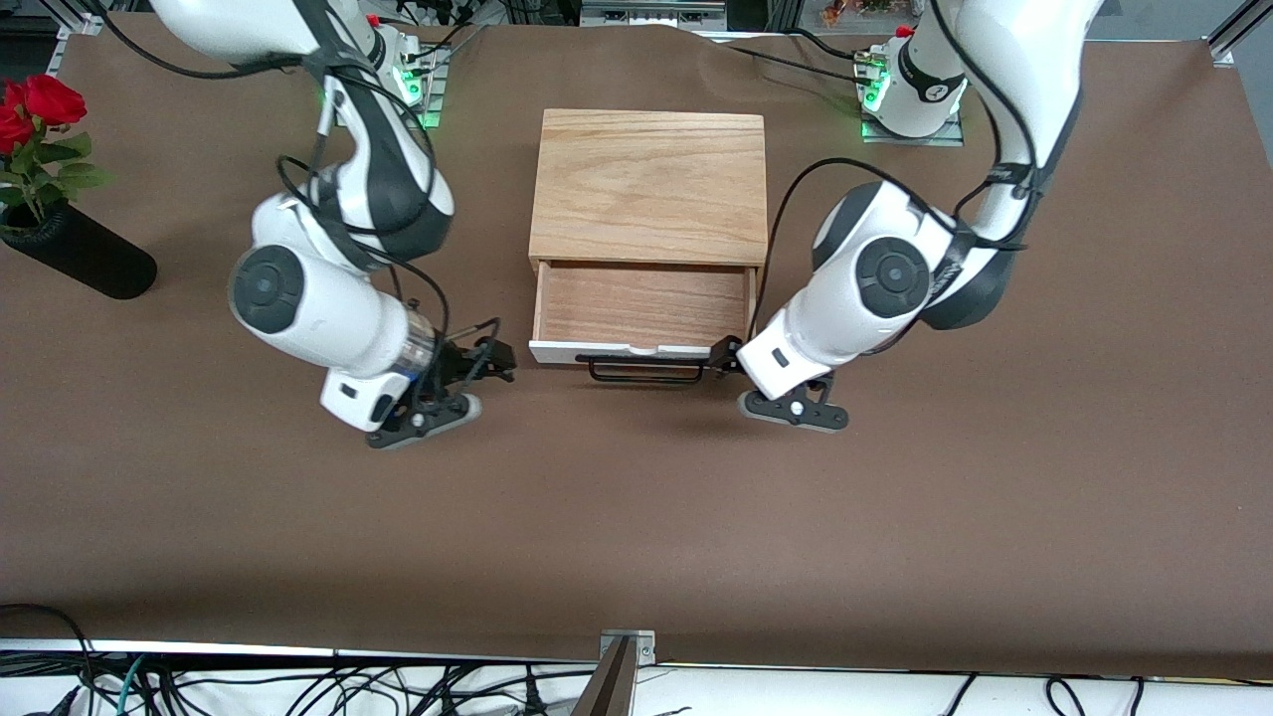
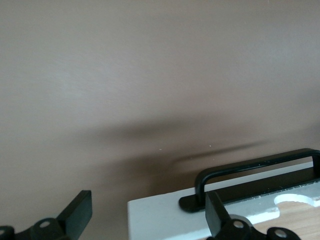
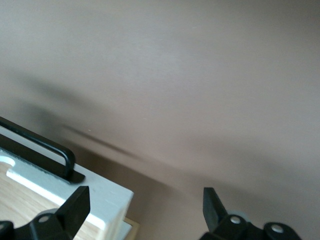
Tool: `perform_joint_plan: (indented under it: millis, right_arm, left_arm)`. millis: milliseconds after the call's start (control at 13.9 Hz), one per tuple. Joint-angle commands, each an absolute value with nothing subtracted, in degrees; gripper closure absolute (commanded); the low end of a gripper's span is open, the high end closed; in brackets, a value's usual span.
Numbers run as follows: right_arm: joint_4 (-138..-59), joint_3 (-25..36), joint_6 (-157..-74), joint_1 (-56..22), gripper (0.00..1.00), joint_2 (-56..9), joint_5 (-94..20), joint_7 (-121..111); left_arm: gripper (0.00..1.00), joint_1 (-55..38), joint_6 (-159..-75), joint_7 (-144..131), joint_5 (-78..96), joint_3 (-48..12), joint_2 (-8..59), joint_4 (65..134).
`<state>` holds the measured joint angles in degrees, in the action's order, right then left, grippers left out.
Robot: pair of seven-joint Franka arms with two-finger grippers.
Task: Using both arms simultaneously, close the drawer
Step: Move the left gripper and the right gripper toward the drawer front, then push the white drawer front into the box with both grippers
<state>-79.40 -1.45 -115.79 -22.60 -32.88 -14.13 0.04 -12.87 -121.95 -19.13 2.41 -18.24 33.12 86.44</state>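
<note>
Left end effector [image 1: 724,356] spread wide, holding nothing, straddling drawer [image 1: 641,303] front panel corner at left arm's end; one finger [image 2: 216,212] over panel near wire handle [image 1: 644,370], other finger [image 2: 75,210] off the corner over bare tabletop [image 1: 636,517].

Right end effector [image 1: 494,360] equally wide, empty, at panel's corner toward right arm's end; finger [image 3: 75,205] over that corner.

Drawer pulled out from oak box [image 1: 648,187], between both end effectors.

Vase of red roses [image 1: 60,234] well apart, at right arm's end of tabletop.

Both arms bent low, elbows up, wrists angled toward drawer front.
</note>
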Motion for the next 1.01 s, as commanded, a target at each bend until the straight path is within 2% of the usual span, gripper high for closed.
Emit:
perform_joint_plan:
  millis: [0,935]
  right_arm:
    - [-76.20,-0.97,-116.54,-24.25,0.00,-36.38,-15.64,-0.35]
    - [-76.38,-0.97,-118.04,-30.85,0.00,-41.92,-20.56,-0.09]
  left_arm:
    - [0.00,-14.67,-121.99,-18.90,3.25,-18.19,36.47,83.94]
    - [0.00,-16.26,-120.15,-19.34,3.78,-18.98,36.74,84.90]
